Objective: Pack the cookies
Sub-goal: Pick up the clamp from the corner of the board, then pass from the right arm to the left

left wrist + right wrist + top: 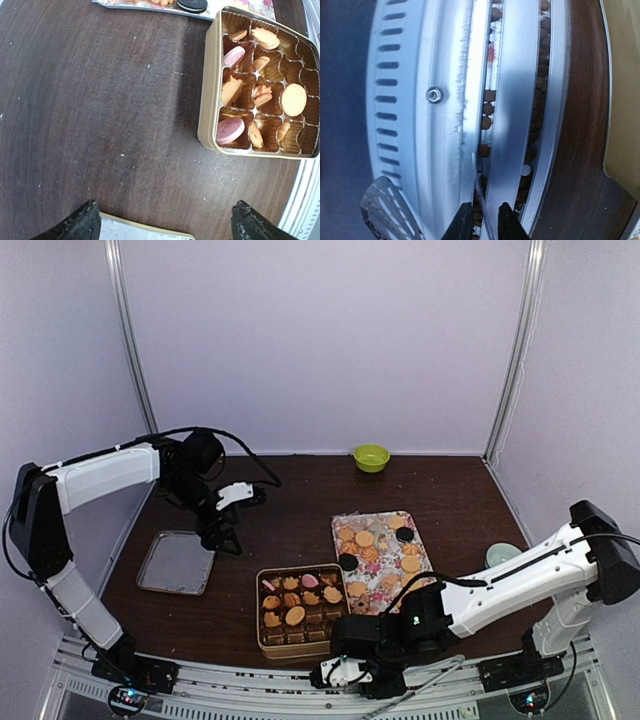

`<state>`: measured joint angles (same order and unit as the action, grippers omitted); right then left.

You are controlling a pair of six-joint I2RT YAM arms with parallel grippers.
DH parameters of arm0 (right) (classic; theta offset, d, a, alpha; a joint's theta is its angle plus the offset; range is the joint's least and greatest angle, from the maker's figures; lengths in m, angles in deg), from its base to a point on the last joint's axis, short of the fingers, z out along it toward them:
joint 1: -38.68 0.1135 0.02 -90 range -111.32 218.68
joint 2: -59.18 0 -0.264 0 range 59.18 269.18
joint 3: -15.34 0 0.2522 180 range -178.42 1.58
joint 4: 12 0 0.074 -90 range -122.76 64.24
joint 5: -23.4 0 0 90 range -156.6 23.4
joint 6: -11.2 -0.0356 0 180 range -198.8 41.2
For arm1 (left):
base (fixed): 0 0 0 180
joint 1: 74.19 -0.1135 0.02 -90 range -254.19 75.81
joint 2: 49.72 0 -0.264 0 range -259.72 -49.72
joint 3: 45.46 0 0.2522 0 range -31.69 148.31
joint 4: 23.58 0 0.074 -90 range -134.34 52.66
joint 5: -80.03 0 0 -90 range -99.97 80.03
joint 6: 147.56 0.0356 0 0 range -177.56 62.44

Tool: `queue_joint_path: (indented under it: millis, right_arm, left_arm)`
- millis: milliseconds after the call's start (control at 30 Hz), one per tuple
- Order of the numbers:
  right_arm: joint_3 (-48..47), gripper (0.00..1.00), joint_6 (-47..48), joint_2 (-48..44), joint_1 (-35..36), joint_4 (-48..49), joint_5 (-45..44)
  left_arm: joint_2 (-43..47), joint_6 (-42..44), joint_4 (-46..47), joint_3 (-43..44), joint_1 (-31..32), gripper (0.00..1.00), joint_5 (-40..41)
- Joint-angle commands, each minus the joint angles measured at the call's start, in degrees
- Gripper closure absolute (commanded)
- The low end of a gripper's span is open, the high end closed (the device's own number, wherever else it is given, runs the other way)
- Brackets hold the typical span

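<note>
The cookies (293, 99) look light and brittle; I'd pinch one gently across its rim. My left fingers (75, 225) stand wide; right fingers (462, 222) narrow, hold unclear.

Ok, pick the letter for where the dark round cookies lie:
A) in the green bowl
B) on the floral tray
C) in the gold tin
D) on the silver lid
B: both dark round cookies rest on the floral tray, one near its far edge and one at its left edge. The cookies seen in the gold tin are tan or pink.
</note>
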<state>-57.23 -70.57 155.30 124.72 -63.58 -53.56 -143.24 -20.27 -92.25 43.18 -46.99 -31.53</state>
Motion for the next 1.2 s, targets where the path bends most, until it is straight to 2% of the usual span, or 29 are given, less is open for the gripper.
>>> queue_joint_path:
  millis: [0,67,367,567,700,767,833,933,1000,1067,1100,1167]
  right_arm:
    - [-0.4,0.89,1.8,0.5,0.1,0.5,-5.3]
    - [-0.7,1.00,2.2,0.0,0.1,0.1,-6.6]
    - [-3.9,1.00,4.1,-6.9,-1.3,-5.9,-16.0]
    - [-11.8,1.00,2.1,-10.9,-8.9,-7.0,-18.7]
    - [-21.8,1.00,-0.5,-7.5,-14.3,-6.0,-20.4]
    - [-28.3,1.00,-1.7,-3.4,-16.1,-6.3,-18.8]
    - [-34.9,1.00,-2.3,0.0,-17.0,-7.1,-18.0]
    - [-46.2,1.00,-2.6,7.9,-17.4,-11.3,-18.0]
    - [-54.0,1.00,-2.9,12.7,-17.6,-14.3,-18.3]
    - [-62.4,1.00,-3.2,17.2,-17.6,-17.5,-18.7]
    - [-66.9,1.00,-3.4,19.2,-17.6,-18.8,-18.7]
    - [-71.2,1.00,-3.5,21.7,-17.5,-19.8,-18.3]
  left_arm:
    - [3.1,1.4,-2.4,0.7,-1.0,0.07,1.0]
    - [4.0,1.8,-3.3,1.0,-1.0,0.07,1.2]
    - [6.4,2.5,-6.6,3.0,-1.0,0.06,2.0]
    - [13.9,3.1,-7.5,5.4,-1.4,0.05,3.0]
    - [21.2,-4.3,-2.1,7.8,-5.3,0.02,5.8]
    - [23.7,-2.1,-2.4,7.7,-6.2,0.02,6.6]
    - [25.7,4.7,-7.5,8.4,-6.2,0.02,0.8]
    - [30.2,13.9,-13.9,6.9,-5.8,0.03,-12.5]
    - [32.8,17.4,-14.6,3.7,-2.9,0.07,-14.0]
    - [33.5,18.3,-14.6,1.4,1.8,0.12,-10.7]
    - [33.1,18.3,-14.7,1.3,4.0,0.16,-9.5]
    - [31.7,17.6,-14.6,2.1,4.7,0.25,-9.2]
